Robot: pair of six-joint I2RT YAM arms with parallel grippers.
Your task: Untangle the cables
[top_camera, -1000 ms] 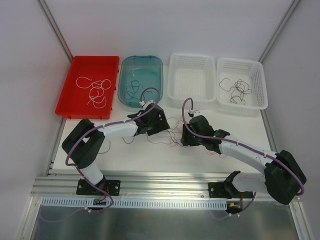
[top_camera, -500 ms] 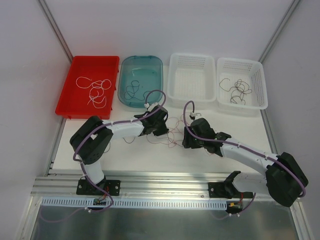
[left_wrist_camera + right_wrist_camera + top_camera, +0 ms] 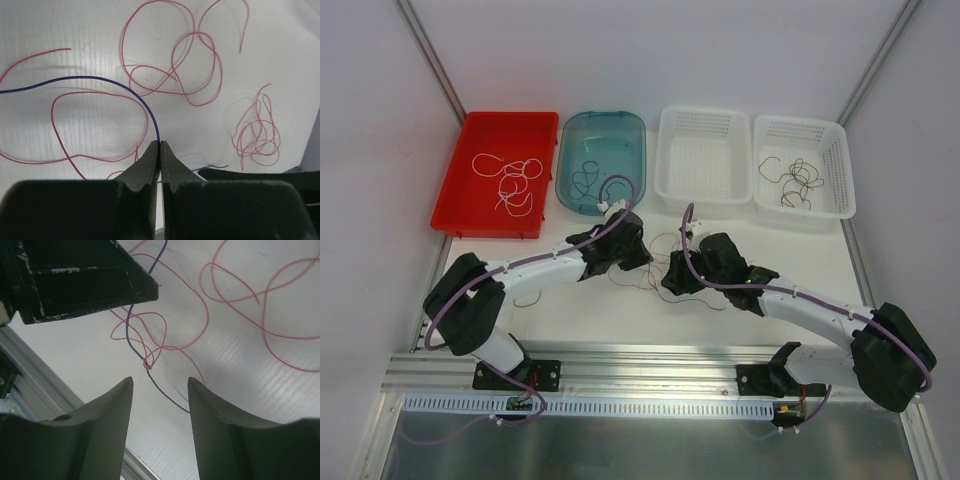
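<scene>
Thin pink cables (image 3: 655,262) lie in loose loops on the white table between my two grippers. In the left wrist view, pink loops (image 3: 192,65) and a small pink clump (image 3: 257,132) rest on the table. A dark purple cable (image 3: 100,79) arcs into my left gripper (image 3: 160,144), which is shut on it at the fingertips. My right gripper (image 3: 160,382) stands open just above the table. The purple cable (image 3: 131,335) crosses a small pink knot (image 3: 148,363) right in front of its fingertips. In the top view the left gripper (image 3: 640,260) and right gripper (image 3: 672,278) are close together.
Along the back stand a red tray (image 3: 470,130) holding white strands and a teal tray (image 3: 620,125) holding dark strands. To their right are a white basket (image 3: 705,118) and a second white basket (image 3: 835,150) holding dark strands. The left gripper's black body (image 3: 75,275) looms near the right gripper. A metal rail (image 3: 650,355) runs along the near edge.
My left gripper has gone from open to shut, pinching the purple cable, and its arm has stretched out and risen to the left. My right gripper has shifted slightly left, still open.
</scene>
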